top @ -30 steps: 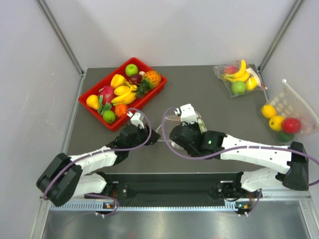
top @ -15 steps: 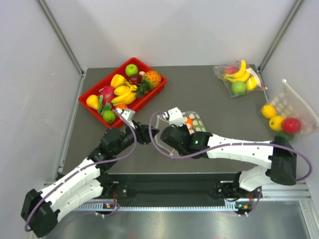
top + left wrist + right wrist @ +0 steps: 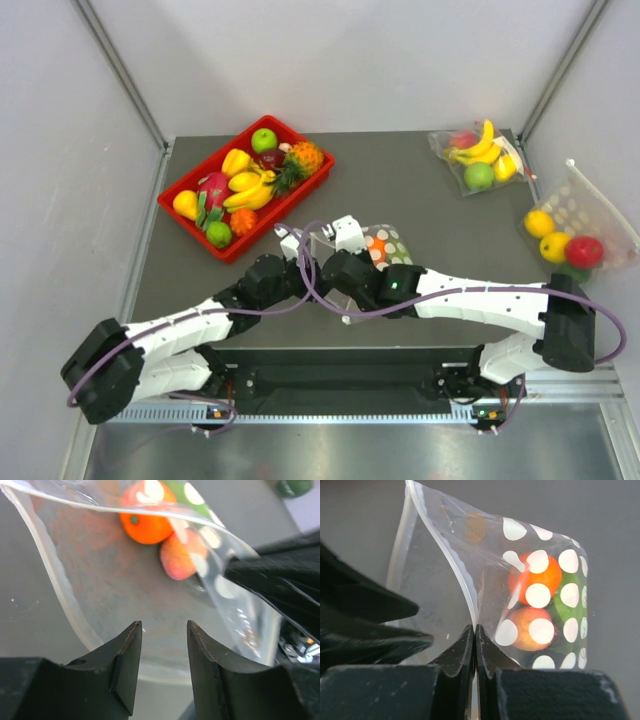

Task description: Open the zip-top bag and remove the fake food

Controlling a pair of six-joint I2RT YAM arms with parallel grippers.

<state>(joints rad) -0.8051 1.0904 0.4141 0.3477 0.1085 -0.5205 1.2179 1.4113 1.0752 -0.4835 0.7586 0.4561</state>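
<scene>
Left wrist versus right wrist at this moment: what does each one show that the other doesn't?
Only the left wrist view looks out from the left gripper, jaws apart with nothing between them, facing the open mouth of the zip-top bag. Only the right wrist view looks out from the right gripper pinched shut on an edge of the bag, and shows its dotted side from outside. Both show the bag with the orange fruit and the peach inside. The green fruit is plain in the right view and a sliver in the left.
</scene>
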